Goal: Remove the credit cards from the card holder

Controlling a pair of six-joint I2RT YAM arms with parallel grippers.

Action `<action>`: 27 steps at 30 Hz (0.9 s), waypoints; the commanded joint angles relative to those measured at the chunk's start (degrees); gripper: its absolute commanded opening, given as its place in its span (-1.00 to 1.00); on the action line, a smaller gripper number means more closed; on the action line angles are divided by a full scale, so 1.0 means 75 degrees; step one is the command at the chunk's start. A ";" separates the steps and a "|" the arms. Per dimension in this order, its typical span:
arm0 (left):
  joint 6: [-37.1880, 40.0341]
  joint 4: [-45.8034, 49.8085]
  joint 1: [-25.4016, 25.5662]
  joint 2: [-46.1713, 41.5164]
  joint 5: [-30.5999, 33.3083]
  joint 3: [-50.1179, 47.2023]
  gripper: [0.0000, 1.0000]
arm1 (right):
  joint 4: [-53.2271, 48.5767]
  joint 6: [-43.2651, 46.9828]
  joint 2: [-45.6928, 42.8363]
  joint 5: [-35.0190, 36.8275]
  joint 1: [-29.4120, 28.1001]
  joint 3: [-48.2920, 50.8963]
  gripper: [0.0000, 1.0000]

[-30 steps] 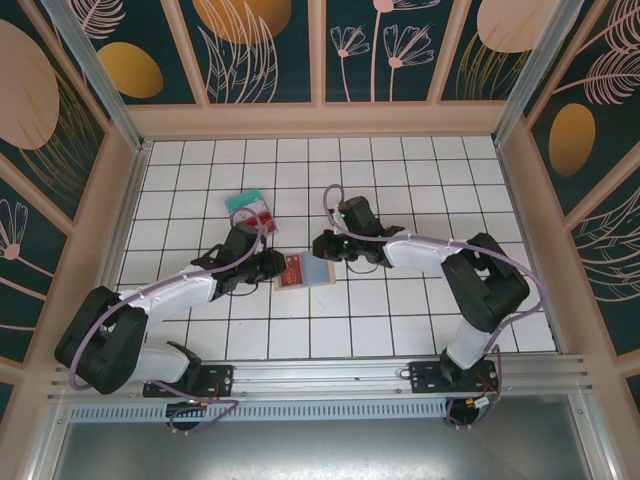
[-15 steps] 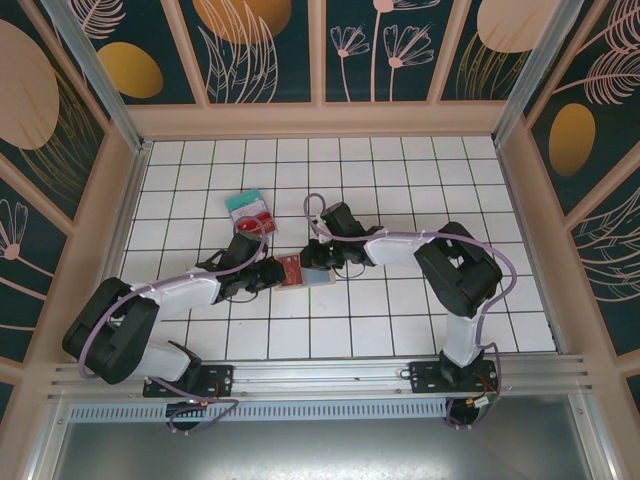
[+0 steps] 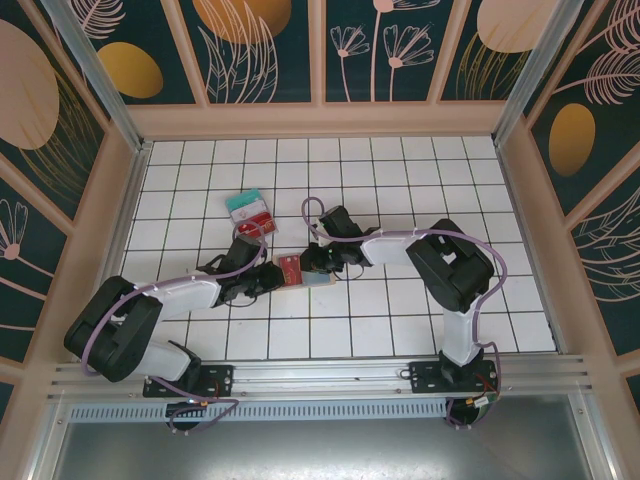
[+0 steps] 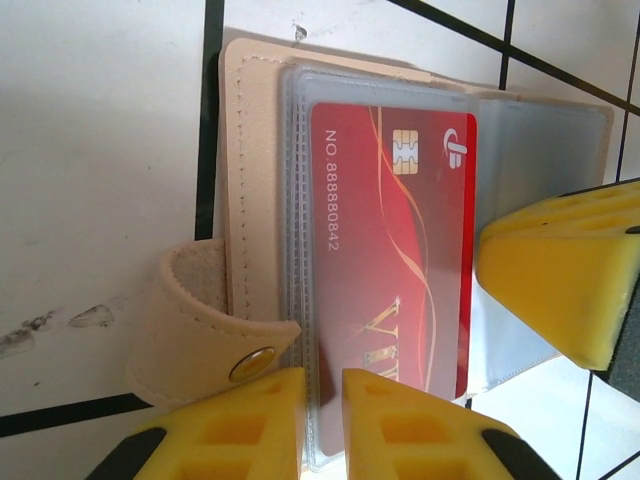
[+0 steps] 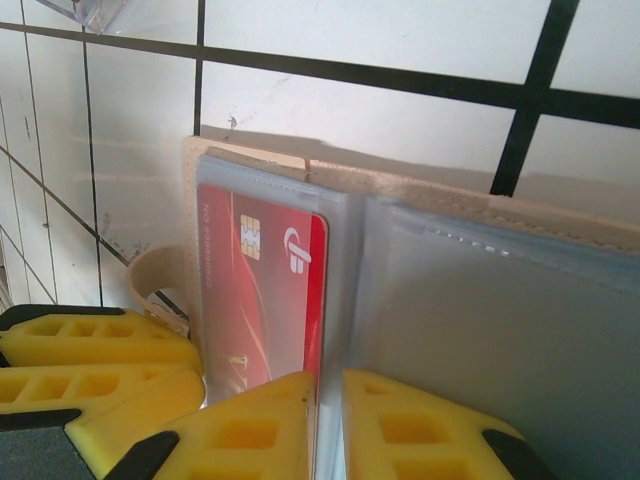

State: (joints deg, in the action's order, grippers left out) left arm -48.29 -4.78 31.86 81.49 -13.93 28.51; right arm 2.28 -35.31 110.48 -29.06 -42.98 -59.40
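Swinging in from 3 o'clock, the right gripper (image 3: 312, 262) has come down onto the open card holder (image 3: 303, 274), which lies mid-table. The overhead view shows a teal-green card (image 3: 243, 201) well apart at the holder's 11 o'clock. The wrist views instead reveal a red card (image 4: 390, 250) inside the holder's clear sleeve. At 6 o'clock in its own view, the left gripper (image 3: 268, 277) has its jaws nearly closed on the sleeve's edge. The right jaws stand narrow astride the centre fold; whether they pinch it I cannot tell.
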 commanded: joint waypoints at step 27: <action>-0.0100 -0.0244 -0.0017 0.0277 -0.0298 -0.0052 -0.66 | -0.0231 -0.0003 0.0248 -0.0292 -0.0223 -0.0298 -0.90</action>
State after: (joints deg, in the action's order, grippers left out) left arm -48.71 -5.76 31.75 82.28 -14.74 28.38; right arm 1.87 -35.53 111.55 -29.87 -43.35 -60.73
